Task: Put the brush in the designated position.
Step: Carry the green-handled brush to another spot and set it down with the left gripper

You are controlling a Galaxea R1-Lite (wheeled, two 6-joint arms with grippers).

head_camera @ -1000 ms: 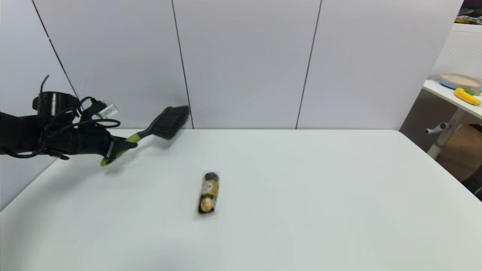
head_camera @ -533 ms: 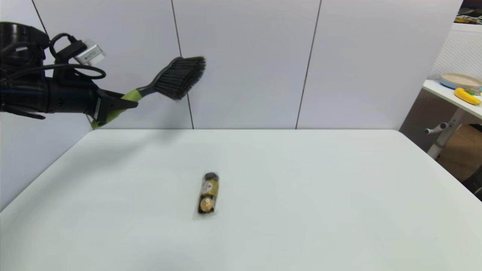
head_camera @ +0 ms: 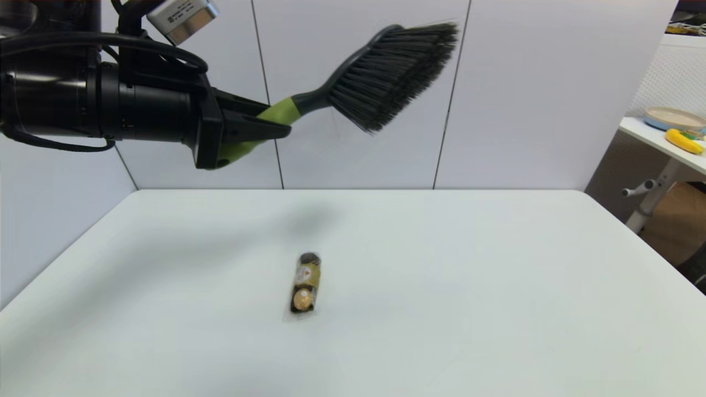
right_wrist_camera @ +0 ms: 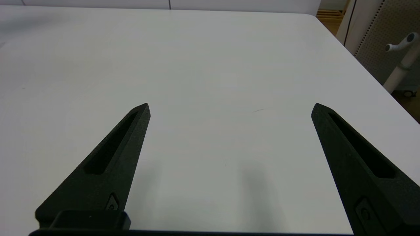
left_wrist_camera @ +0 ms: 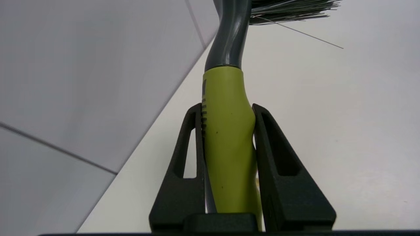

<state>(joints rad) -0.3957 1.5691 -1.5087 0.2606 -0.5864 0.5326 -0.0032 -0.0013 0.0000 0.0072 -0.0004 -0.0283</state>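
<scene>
On my feed the white worktop (head_camera: 496, 286) carries one small clear pack of gold-wrapped chocolates (head_camera: 305, 284), lying lengthwise near the middle, slightly toward the left. Behind the worktop I see pale wall panels (head_camera: 358, 94) split by thin dark seams. Off to the far right stands a second white table (head_camera: 659, 140) on a metal leg, holding a shallow round dish (head_camera: 673, 117) and a yellow banana-like item (head_camera: 684, 141) just beside it.

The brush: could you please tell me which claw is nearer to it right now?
Left. The left claw is shut on the brush by its green handle, high above the table. The right claw hangs open over bare table, holding nothing.
</scene>
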